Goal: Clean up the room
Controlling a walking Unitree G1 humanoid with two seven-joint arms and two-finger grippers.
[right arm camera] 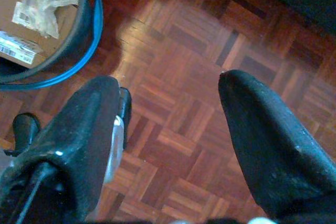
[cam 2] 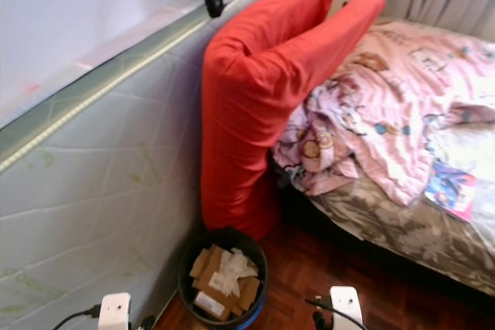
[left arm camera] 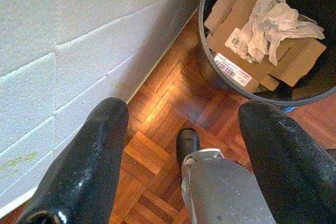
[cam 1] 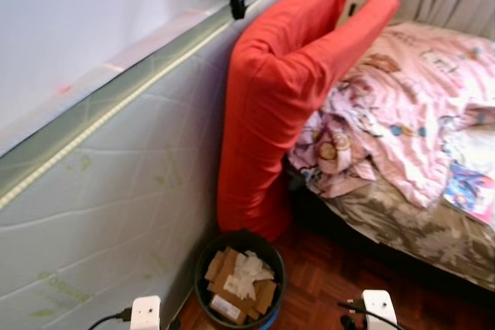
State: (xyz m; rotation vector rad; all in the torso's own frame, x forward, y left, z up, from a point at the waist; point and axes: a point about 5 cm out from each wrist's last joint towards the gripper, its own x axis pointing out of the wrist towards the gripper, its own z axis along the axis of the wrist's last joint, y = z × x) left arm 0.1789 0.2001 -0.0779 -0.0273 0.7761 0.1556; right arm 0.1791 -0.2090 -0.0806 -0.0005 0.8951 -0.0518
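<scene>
A black waste bin stands on the parquet floor at the foot of a red cushion. Flattened cardboard and crumpled white paper lie in it. Both arms hang low, one on each side of the bin, with their white wrists at the bottom edge of the eye views. My left gripper is open above bare floor beside the bin. My right gripper is open over the parquet, with the bin's blue-edged rim off to one side. Neither holds anything.
A pale mattress leans against the wall on the left. The bed on the right carries a rumpled pink duvet and a colourful booklet. Dark parquet floor runs between bin and bed.
</scene>
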